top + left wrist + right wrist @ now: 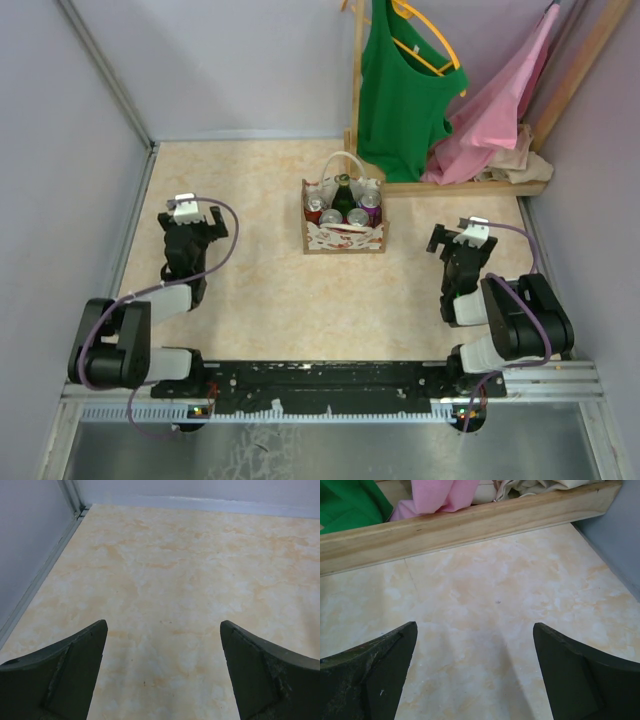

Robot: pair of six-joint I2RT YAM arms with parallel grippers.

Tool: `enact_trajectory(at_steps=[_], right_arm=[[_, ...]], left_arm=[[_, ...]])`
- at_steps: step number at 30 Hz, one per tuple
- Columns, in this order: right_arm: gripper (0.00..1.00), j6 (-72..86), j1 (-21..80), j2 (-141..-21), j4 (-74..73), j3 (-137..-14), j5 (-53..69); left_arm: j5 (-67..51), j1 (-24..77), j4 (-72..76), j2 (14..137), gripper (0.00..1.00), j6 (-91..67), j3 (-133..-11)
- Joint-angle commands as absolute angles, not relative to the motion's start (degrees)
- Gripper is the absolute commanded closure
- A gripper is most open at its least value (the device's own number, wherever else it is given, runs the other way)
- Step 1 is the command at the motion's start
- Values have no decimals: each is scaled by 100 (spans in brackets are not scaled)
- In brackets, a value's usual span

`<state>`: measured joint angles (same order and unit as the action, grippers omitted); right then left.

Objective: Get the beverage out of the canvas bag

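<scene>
The canvas bag [343,238], a small cream tote with a red pattern and looped pale handles, stands upright at the middle of the table in the top view. Inside it are a dark green bottle [343,194] and several cans, one purple [371,201]. My left gripper [192,222] is open and empty, well to the left of the bag. My right gripper [462,238] is open and empty, to the right of the bag. In the left wrist view the gripper [163,630] shows only bare tabletop between its fingers. The right wrist view shows the gripper [475,630] the same way; the bag is out of both wrist views.
A wooden rack base [465,522] lies across the back right, also seen from above [465,187]. A green sleeveless top [400,85] and a pink garment [500,105] hang over it. Grey walls [60,150] enclose the table on the left, back and right.
</scene>
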<state>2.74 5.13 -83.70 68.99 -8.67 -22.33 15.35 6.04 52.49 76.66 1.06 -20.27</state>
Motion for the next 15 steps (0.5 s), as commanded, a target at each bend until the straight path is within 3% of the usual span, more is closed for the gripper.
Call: enact_trajectory(at_steps=[1, 5, 15], right_arm=[[1, 266, 481, -8323, 7137, -993, -2248], [1, 272, 483, -8323, 7137, -993, -2244], [1, 265, 483, -8324, 7137, -993, -2245]], left_arm=[[744, 650, 4894, 7258, 0, 57, -2493], [-841, 783, 4030, 7216, 0, 231, -3328], [-1485, 1625, 1511, 8247, 0, 49, -6223]])
